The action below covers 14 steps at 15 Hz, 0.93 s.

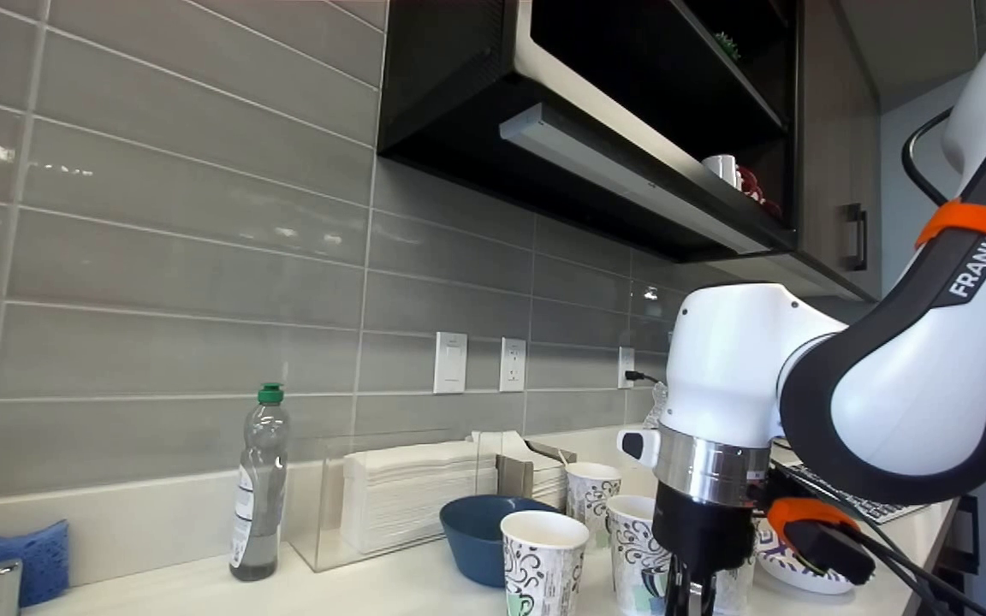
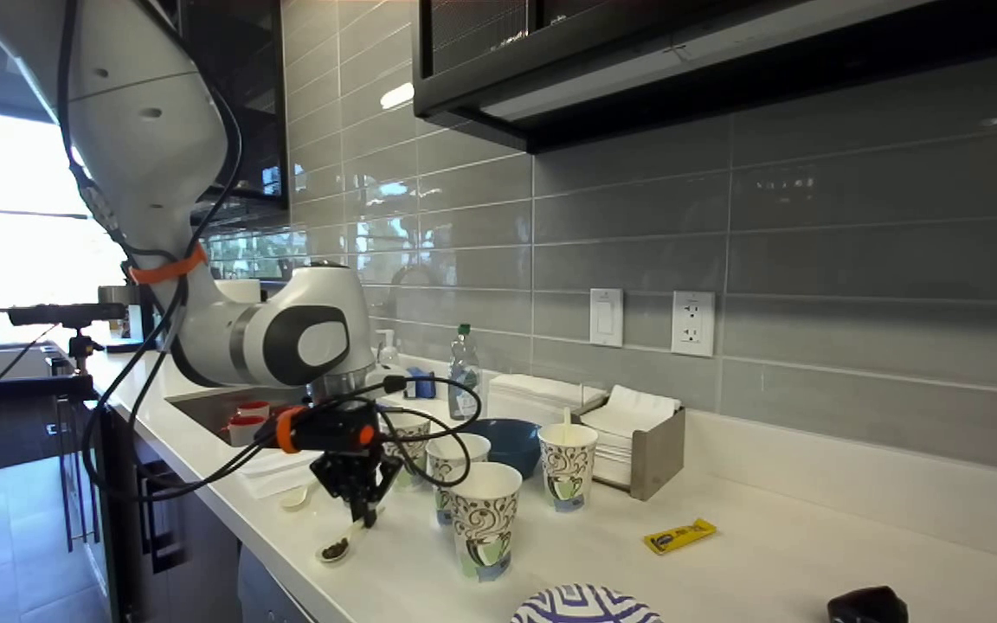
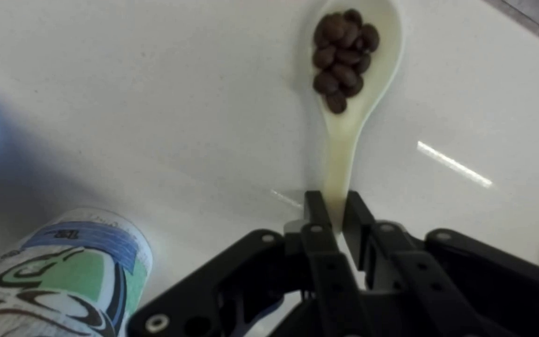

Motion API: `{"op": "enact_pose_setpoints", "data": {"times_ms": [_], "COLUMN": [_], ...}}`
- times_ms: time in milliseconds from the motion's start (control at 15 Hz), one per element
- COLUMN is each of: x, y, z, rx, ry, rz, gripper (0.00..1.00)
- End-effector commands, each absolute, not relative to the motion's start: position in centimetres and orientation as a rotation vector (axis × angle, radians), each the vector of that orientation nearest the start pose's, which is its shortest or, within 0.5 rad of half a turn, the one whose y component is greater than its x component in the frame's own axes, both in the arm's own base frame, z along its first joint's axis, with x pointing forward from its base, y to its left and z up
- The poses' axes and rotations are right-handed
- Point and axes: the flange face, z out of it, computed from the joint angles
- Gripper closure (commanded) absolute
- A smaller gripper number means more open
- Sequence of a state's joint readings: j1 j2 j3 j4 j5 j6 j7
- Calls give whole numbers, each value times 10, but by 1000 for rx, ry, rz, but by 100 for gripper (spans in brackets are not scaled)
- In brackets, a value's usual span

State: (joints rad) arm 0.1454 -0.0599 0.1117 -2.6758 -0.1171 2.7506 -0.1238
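My gripper (image 3: 337, 210) is shut on the handle of a pale cream spoon (image 3: 372, 96). The spoon's bowl holds several dark brown beans (image 3: 344, 58) and points away from the jaws. In an exterior view the gripper (image 2: 364, 516) points down at the counter, and the spoon (image 2: 334, 554) lies low, on or just above it; I cannot tell which. In an exterior view the fingertips (image 1: 691, 599) are cut off by the frame's bottom edge and the spoon is out of view. A patterned paper cup (image 3: 77, 281) stands beside the gripper.
Several patterned paper cups (image 2: 485, 528) stand close by, one holding a stick (image 2: 566, 463). Behind them are a blue bowl (image 2: 511, 443), napkins (image 2: 637, 407) and a soap bottle (image 1: 262, 505). Another spoon (image 2: 295, 497), a yellow packet (image 2: 678, 536) and a patterned plate (image 2: 585, 606) lie on the counter.
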Motion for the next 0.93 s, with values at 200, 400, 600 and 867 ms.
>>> {"op": "enact_pose_setpoints", "data": {"times_ms": [200, 400, 600, 867], "x": [409, 406, 401, 398], "y": [111, 115, 117, 120], "z": [290, 307, 328, 365], "rx": [-3095, -3102, -3110, -3119], "ry": [-788, -794, -791, -800], "rz": [-248, -256, -248, -236], "gripper": [97, 97, 97, 97]}}
